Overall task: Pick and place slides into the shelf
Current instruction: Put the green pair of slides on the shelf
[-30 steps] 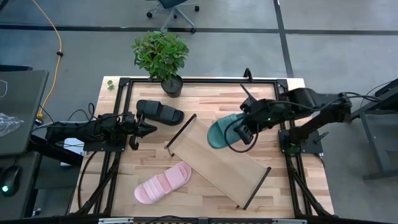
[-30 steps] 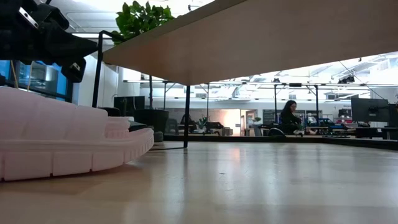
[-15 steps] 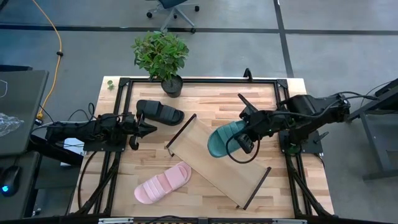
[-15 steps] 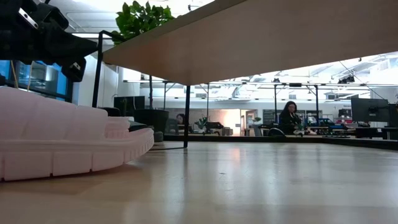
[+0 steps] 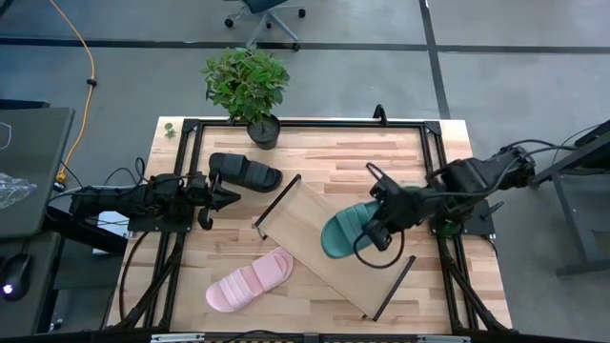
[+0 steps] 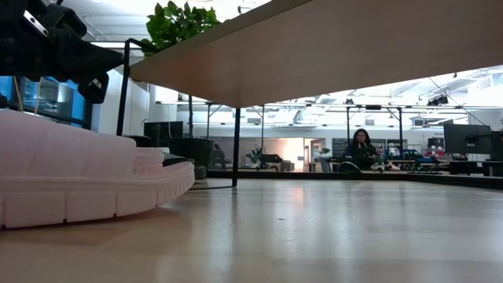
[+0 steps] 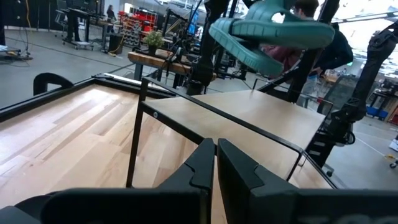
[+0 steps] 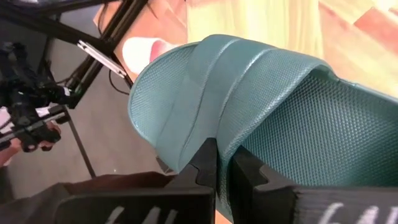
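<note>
The teal slide [image 5: 345,232] hangs in the air over the shelf [image 5: 297,221], a light-wood plank lying slantwise across the table; my right gripper [image 5: 377,229] is shut on it. It also shows aloft in the left wrist view [image 7: 267,32]. The black slide [image 5: 245,171] lies sole-down at the far left. Near the front edge, left of the shelf, the pink slide [image 5: 250,280] lies flat on its sole, and it is close by in the low view [image 6: 78,177]. My left gripper [image 7: 216,148] waits shut at the table's left, pointing level across it. My right gripper pinches the teal slide's wide ribbed strap at its edge [image 8: 231,127] between its two fingers. The fingers slant down from the table's right side. The slide is lifted clear above the shelf's plank, tilted, its toe pointing to the table's left.
A potted plant [image 5: 248,84] stands at the far edge, above the black slide. Thin black frames stand at the shelf's two ends [image 5: 276,202] [image 5: 395,286]. A black frame [image 5: 305,124] rims the table. A person [image 6: 363,148] sits in the room beyond.
My right gripper has carried the teal slide toward the table's near edge, along over the shelf's plank, staying shut on it. The slide has stayed lifted clear.
</note>
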